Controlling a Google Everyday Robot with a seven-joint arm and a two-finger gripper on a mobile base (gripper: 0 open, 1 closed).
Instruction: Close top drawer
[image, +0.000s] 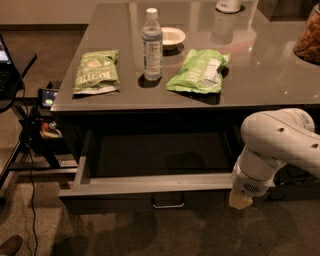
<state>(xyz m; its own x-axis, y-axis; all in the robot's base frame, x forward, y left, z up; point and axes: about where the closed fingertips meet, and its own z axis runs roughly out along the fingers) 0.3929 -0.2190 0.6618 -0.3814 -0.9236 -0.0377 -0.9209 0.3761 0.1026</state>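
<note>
I see the top drawer (150, 184) standing wide open, pulled far out from under the grey counter (265, 85). Its lighter grey rim and sides frame a dark inside. The small metal loop handle (168, 201) sits at the centre of the flat front, just under the rim.

The gripper (241, 200) is low at the right end of the drawer front, and it points down toward the floor. Its pale tip is just beside the front right corner of the drawer. I cannot tell if it touches the drawer, and I cannot tell if the tool is spread or pressed together. The thick white arm (280, 142) comes in from the right side and bends down to it.

On the counter a water bottle (152, 44) stands upright between two green snack bags. The left bag (96, 71) lies flat near the left edge, and the right bag (199, 70) lies just beside the bottle. A small pale bowl (172, 36) is behind the bottle. At the far right edge a jar with brown contents (309, 37) shows only partly.

On the left of the drawer a small device with a green light (48, 98) hangs on a dark stand, and a cable (31, 190) runs down to the floor.
</note>
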